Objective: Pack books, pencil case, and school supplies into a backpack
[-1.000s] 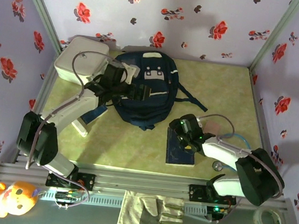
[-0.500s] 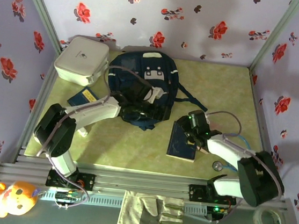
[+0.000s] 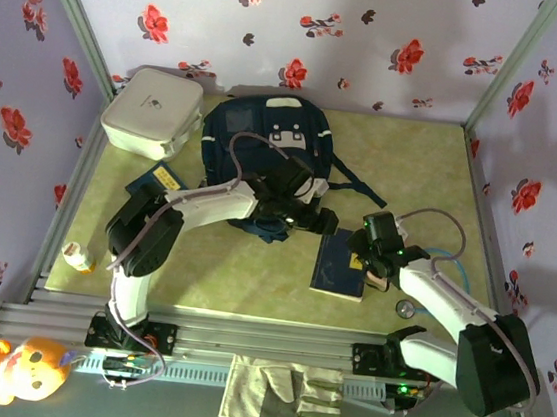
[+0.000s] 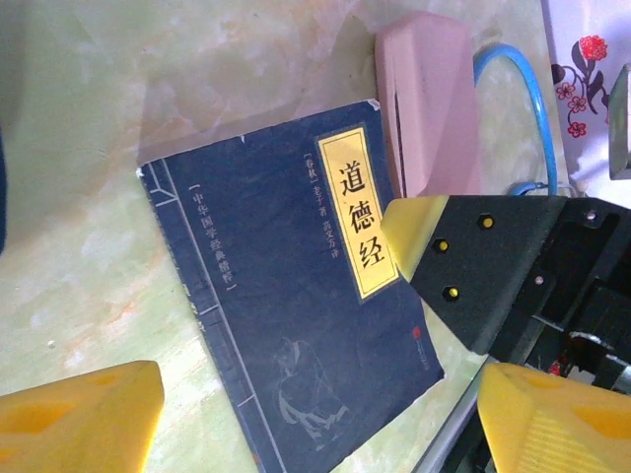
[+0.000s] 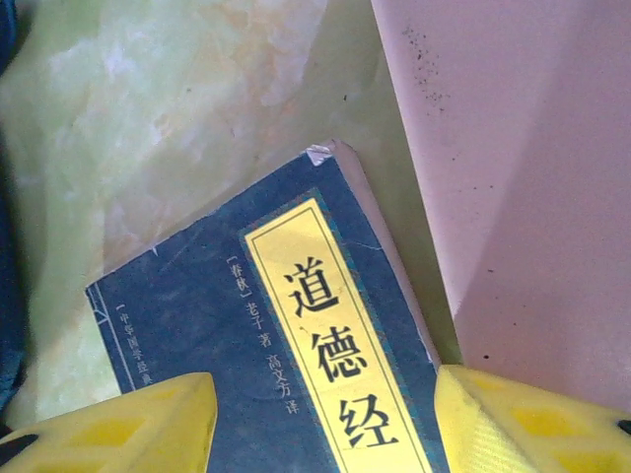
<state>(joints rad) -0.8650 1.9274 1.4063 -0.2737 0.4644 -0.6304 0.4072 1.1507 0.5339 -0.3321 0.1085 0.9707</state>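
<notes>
Hovering nearest the bases, the right gripper [image 5: 325, 424] stood partly open over the navy book [image 3: 337, 266]. Its yellow fingers [image 5: 118, 424] sat either side of the yellow title strip and clasped nothing; whether a tip touched the cover I could not tell. The book appeared to lie flat on the table [image 3: 433, 176], with the pink pencil case [image 4: 426, 108] just beside its right edge. Beyond it, the left gripper [image 4: 315, 424] hung above the same book, spread wide and empty, its arm reaching across the lower edge of the backpack [image 3: 266, 142]. A second book [image 3: 161, 180] lay left of the backpack, and the white box [image 3: 152, 112] sat at the far left corner.

By my reckoning the step in hand was lifting this navy book. A thin paperback lying flat offers little edge, so one gripper had best pin or nudge it while the other took the spine or a free corner. Both needed to keep clear of the pencil case and of each other.
</notes>
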